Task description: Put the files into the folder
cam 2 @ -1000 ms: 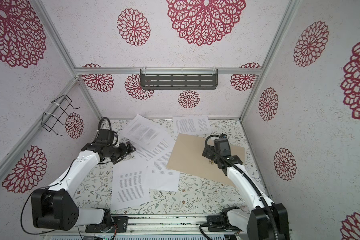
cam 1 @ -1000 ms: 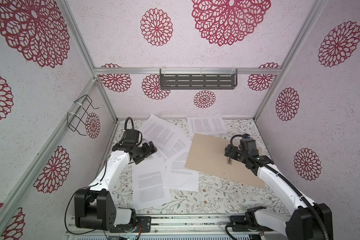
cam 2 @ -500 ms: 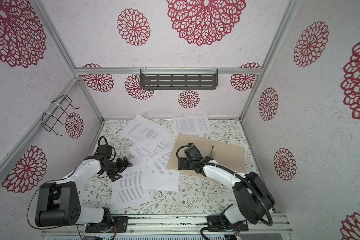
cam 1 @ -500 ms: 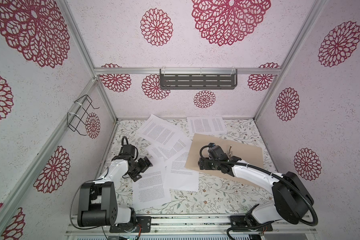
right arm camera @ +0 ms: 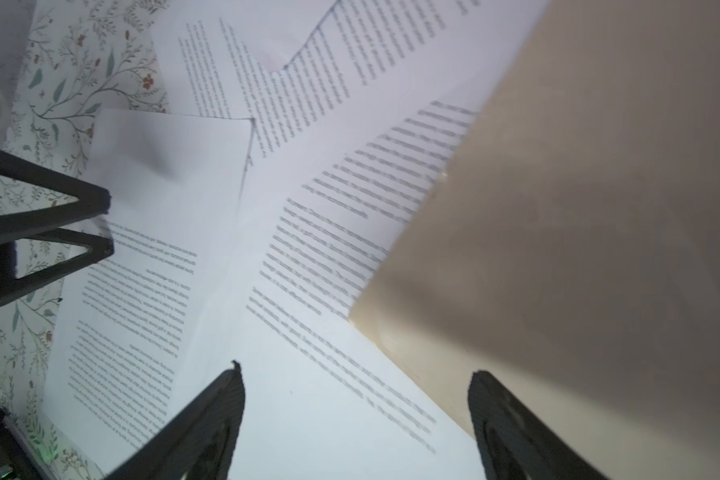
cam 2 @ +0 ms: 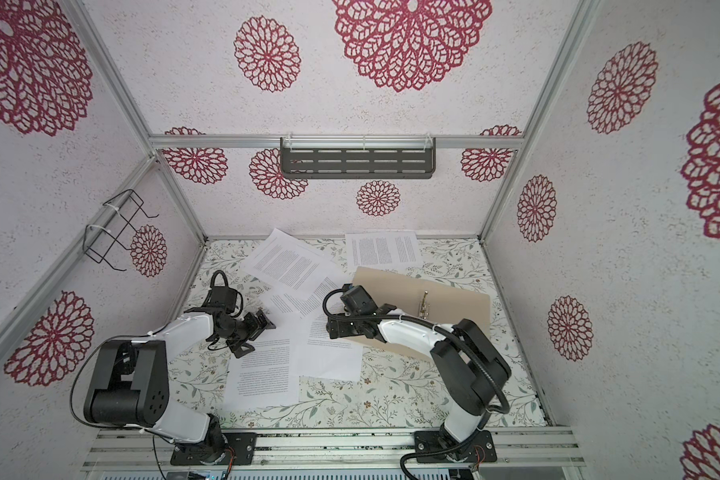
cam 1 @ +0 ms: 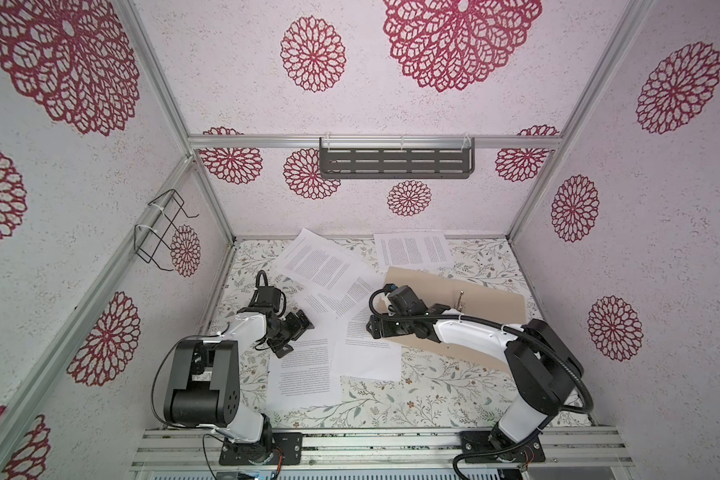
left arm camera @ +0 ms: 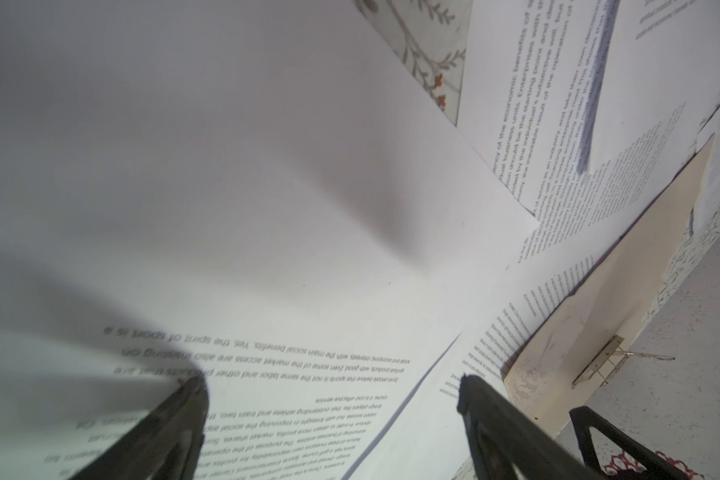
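Note:
Several white printed files lie loose on the floral table: one at the front left [cam 1: 304,378], one in the middle [cam 1: 366,357] tucked under the folder's left edge, and two at the back [cam 1: 323,266] [cam 1: 412,249]. The tan folder [cam 1: 487,303] [cam 2: 453,307] lies open and flat at the right, its metal fastener [cam 1: 460,301] standing up. My left gripper [cam 1: 296,338] [left arm camera: 329,384] hangs open low over the front-left file's far edge. My right gripper [cam 1: 372,328] [right arm camera: 356,374] is open over the middle file, beside the folder's [right arm camera: 578,208] left corner. Neither holds anything.
A wire basket [cam 1: 161,230] hangs on the left wall and a dark slotted shelf [cam 1: 395,158] on the back wall. Walls close in three sides of the table [cam 1: 433,395]. The two grippers face each other a short way apart; the left gripper [right arm camera: 104,226] shows in the right wrist view.
My right gripper swung left from the folder's middle to its left edge, over the middle file. My left gripper drew back towards the front, down to the front-left file.

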You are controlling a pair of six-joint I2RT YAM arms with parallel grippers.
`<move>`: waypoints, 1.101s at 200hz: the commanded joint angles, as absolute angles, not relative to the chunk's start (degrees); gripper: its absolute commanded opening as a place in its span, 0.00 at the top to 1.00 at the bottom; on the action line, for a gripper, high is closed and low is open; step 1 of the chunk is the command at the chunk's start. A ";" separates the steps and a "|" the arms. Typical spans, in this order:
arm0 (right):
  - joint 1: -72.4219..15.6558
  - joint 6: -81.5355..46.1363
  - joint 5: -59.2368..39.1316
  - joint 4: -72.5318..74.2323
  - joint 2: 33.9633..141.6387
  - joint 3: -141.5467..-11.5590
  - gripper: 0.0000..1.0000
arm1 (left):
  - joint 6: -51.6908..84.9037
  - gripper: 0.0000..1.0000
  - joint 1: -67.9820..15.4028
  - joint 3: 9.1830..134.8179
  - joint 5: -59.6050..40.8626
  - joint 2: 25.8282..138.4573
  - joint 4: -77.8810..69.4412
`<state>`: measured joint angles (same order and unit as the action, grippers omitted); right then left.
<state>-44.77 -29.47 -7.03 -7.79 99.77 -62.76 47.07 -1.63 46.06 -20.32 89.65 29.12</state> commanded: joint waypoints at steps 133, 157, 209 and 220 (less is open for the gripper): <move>-47.71 -22.97 -19.15 -9.77 130.86 -100.35 0.13 | 45.35 0.03 4.31 45.09 -16.96 95.35 29.97; -48.16 -23.94 -20.71 -9.27 132.20 -100.56 0.13 | 45.35 0.03 4.32 45.08 -16.96 95.80 29.73; -49.21 -25.35 -23.28 -6.19 134.01 -100.02 0.13 | 45.44 0.02 4.29 45.06 -17.32 96.42 29.40; -49.22 -25.63 -23.94 -5.49 134.24 -99.84 0.13 | 45.44 0.03 4.31 45.00 -17.27 96.50 29.35</move>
